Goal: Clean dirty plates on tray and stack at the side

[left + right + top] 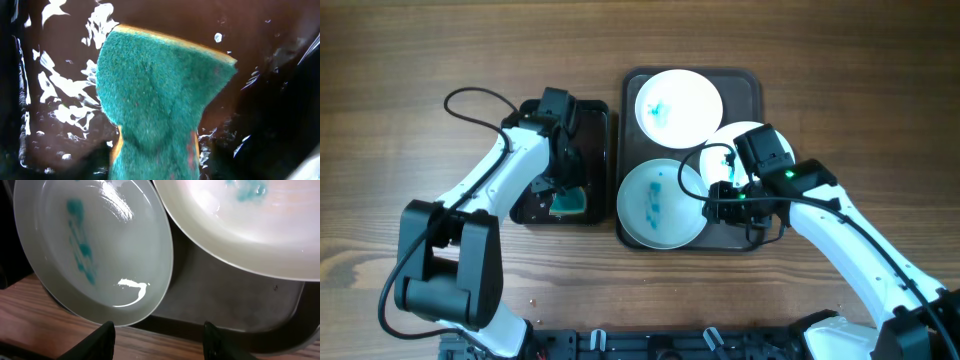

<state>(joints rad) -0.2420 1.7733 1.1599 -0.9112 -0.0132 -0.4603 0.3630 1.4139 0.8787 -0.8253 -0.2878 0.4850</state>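
The dark brown tray (750, 85) holds three plates. The far plate (680, 105) and the near left plate (660, 203) carry blue-green smears. The third plate (745, 135) is partly hidden under my right arm. My right gripper (717, 195) is open and empty, beside the near left plate's right rim. In the right wrist view its fingers (159, 340) hang over the tray's rim (225, 295), with the smeared plate (95, 255) to the left and another plate (240, 225) above. My left gripper (565, 195) is open at the teal sponge (160, 90).
The sponge sits in a smaller glossy black tray (600, 120), wet with white foam (65, 95), left of the brown tray. Black cables loop from both arms. A dark rack runs along the table's near edge (650, 345).
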